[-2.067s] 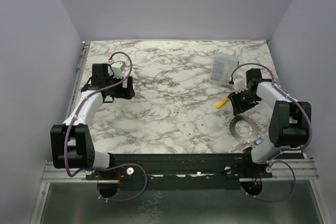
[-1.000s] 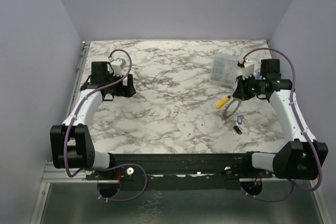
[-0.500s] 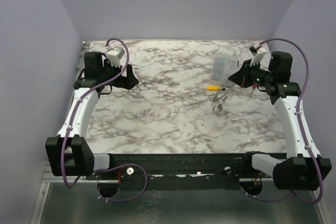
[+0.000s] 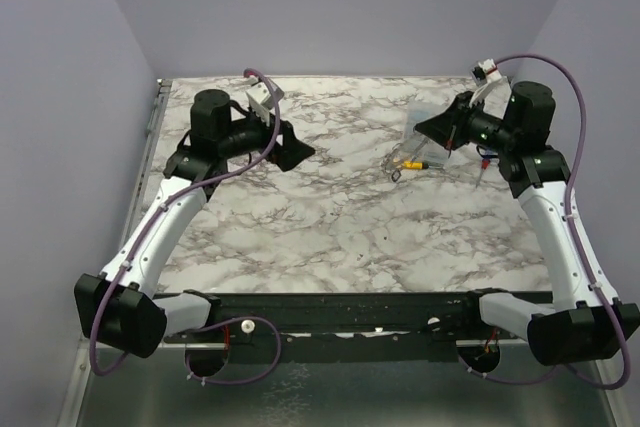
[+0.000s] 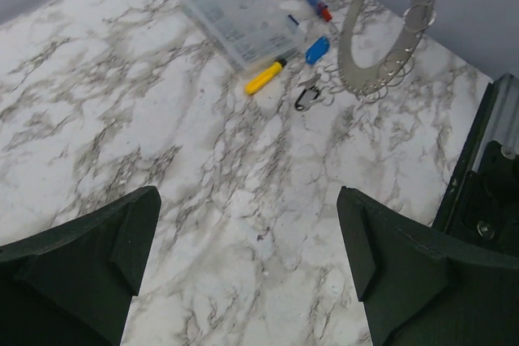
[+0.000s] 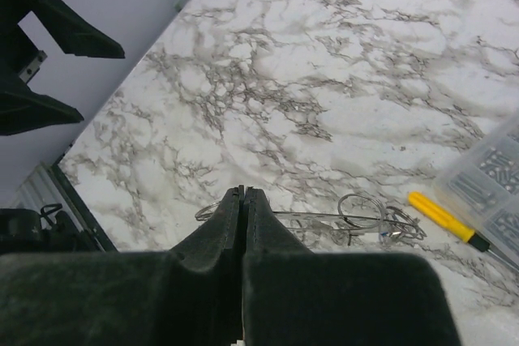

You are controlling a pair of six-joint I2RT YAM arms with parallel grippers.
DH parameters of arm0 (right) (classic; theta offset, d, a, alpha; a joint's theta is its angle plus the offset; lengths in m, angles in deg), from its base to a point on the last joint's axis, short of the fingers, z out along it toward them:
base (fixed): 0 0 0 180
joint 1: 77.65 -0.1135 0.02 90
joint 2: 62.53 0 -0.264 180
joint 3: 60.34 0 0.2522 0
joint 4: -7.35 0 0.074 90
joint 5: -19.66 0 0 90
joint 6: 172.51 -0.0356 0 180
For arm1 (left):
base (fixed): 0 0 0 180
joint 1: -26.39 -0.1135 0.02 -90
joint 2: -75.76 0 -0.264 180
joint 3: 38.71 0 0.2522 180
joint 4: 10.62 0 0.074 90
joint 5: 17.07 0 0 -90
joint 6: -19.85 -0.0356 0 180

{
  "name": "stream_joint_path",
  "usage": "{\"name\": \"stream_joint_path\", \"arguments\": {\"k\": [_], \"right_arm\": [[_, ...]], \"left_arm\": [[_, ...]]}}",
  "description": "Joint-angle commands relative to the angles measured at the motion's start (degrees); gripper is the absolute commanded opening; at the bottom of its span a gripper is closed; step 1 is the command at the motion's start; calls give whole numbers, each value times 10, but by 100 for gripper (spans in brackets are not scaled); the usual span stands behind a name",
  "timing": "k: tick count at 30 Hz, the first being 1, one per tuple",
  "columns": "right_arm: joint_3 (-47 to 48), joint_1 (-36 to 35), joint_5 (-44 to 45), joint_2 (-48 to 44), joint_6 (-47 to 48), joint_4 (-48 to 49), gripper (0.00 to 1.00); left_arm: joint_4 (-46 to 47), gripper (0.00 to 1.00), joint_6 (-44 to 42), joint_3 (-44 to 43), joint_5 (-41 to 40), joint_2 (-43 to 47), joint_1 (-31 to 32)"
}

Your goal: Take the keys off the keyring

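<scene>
- Keyring (image 5: pixel 365 79): it is up off the tabletop (image 4: pixel 330 237) on the right side of the cell, pinched at its rim by my right tool (image 6: pixel 243 192). That is my reading of the two wrist views.
- Just left of the middle, my left tool (image 5: pixel 247 200) hangs above the marble with its fingers spread wide and nothing between them. It faces across towards the ring.
- Between the two tools there is only bare marble, so the left tool is well apart from the ring.
- Further right on the tabletop lie a clear box (image 5: pixel 239 14) and a yellow-handled screwdriver (image 5: pixel 266 77).
- Just beside the screwdriver I see a blue key (image 5: pixel 317 49) and a dark key (image 5: pixel 306 100), both below the ring's lower edge. I cannot tell whether they hang from it or rest on the marble.
- From the left wrist camera the ring shows its face as a tilted oval. From the right wrist camera it is edge-on, a thin line crossing just past the fingertips.
- Small wire loops (image 6: pixel 361 207) sit along the rim away from the right tool's pinch point.
- The right tool's fingers are pressed together on the ring, so that arm is occupied.
- My judgement is that the free left tool has to travel rightwards and meet the loops on the rim facing it, while the right tool holds the ring steady.
</scene>
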Motion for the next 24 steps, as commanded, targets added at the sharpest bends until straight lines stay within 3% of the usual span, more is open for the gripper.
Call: {"name": "stream_joint_path", "arguments": {"k": [1,12,18,24], "right_arm": [[6,-27,-15,7,-41,63,1],[13,-100,14,56,-57,114,1],[9,-114,11,57,-68,138,1],[-8,-118,-1,49,-88,162,1]], "left_arm": [[101,99,31,20,-39,-11,92],[113,95,-69,21,-110,-76,235],[131,83,-73,13,-158,-124,252],[138,59,-71,-10,-163,-150,252]]}}
